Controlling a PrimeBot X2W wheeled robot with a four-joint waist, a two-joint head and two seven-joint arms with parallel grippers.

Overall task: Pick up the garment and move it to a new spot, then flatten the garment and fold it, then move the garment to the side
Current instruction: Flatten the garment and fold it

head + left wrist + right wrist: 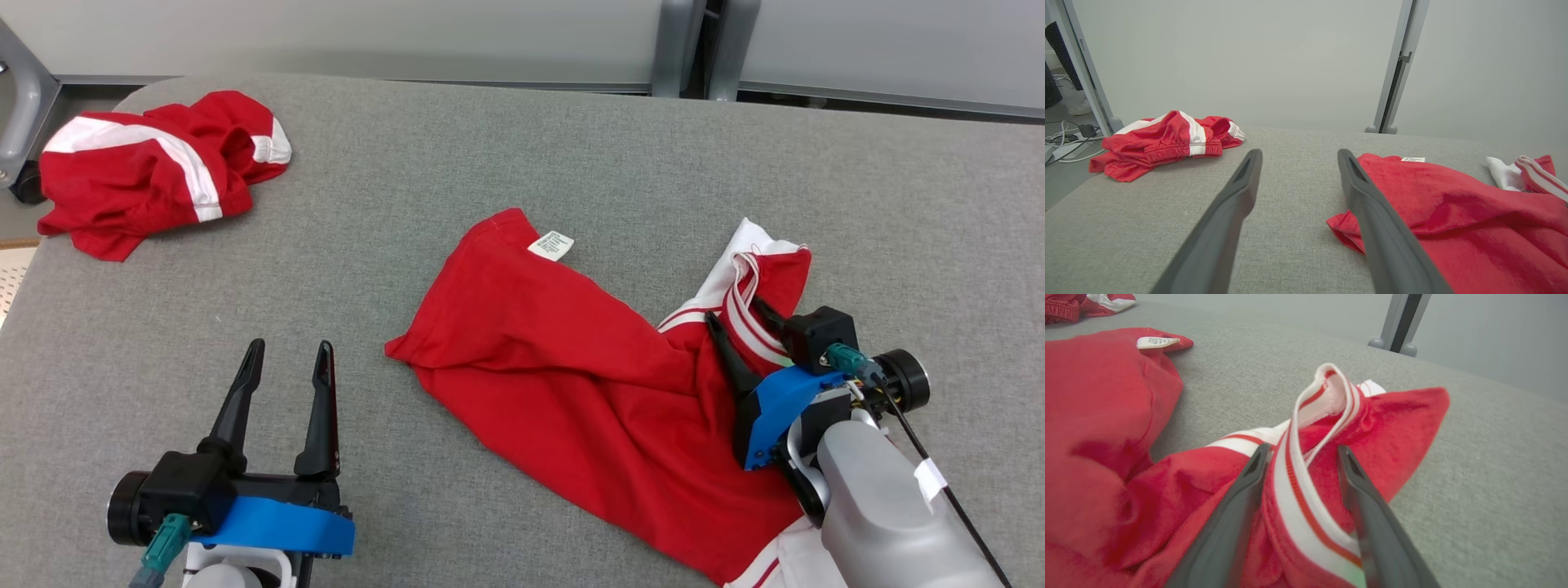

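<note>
Head view: the red garment (571, 384) lies crumpled mid-desk (490, 139), with the right end effector (733, 310) at its striped trim (747, 314). The left end effector (291, 345) is spread and empty.

Left wrist view: its fingers are near the garment's corner.

Right wrist view: spread fingers straddle the trim. A shallow pinch may slip off.

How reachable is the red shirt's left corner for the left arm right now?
Probably yes: the left fingers stand open over bare table, the near corner of the shirt lies just to their right, and nothing sits between them. A short sideways move should do.
</note>
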